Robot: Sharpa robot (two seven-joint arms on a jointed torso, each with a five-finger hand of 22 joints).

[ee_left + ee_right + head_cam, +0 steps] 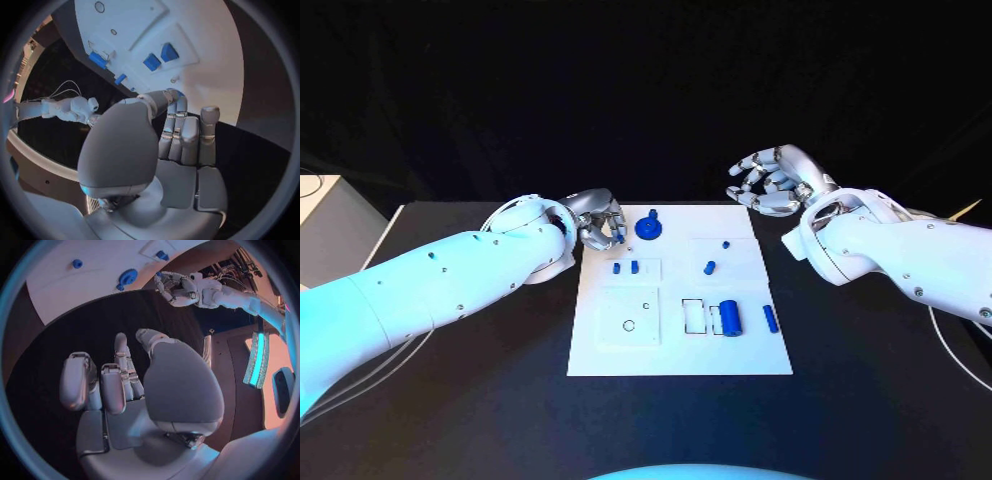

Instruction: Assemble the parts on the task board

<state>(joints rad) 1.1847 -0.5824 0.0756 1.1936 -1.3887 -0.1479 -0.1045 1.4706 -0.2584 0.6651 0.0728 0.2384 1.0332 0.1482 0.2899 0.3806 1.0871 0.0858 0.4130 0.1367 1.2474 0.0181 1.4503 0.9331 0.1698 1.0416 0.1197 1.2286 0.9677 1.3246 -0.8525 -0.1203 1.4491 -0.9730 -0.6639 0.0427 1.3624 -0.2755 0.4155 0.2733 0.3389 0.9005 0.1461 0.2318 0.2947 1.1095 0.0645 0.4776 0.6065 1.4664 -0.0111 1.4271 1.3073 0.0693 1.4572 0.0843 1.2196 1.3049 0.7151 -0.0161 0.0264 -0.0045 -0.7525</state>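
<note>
left robot hand (597, 222) at the far left corner of the task board (733, 355), fingers curled in over the board's edge. left wrist view: fingertips bunched together with a bit of blue between them at the tip, so it looks to be pinching a small part, but cannot tell for certain whether it has hold of it. right robot hand (773, 180) hangs off the board beyond its far right corner, over the bare counter (877, 400), fingers loosely spread, nothing in it.

parts on the board: blue round-headed piece (649, 227) near the far edge, just beside the left robot hand. two short blue blocks (626, 267) in the left middle. small blue peg (710, 267) right of centre, and a tiny one (726, 243) further back. near the board's middle right, a blue cylinder (728, 318) lies beside a rectangular recess, with a thin blue pin (770, 318) closer to the right edge. a square plate with a small hole sits at the left, nothing in it.

step, as judged: early, most parts lie loose and unseated. left robot hand seems engaged in a pick at the far left corner.

next move calls for: confirm the pinch, lift straight up clear of the round-headed piece, carry to the matching recess, align before pressing. right robot hand is free to steady the board or take the cylinder.
</note>
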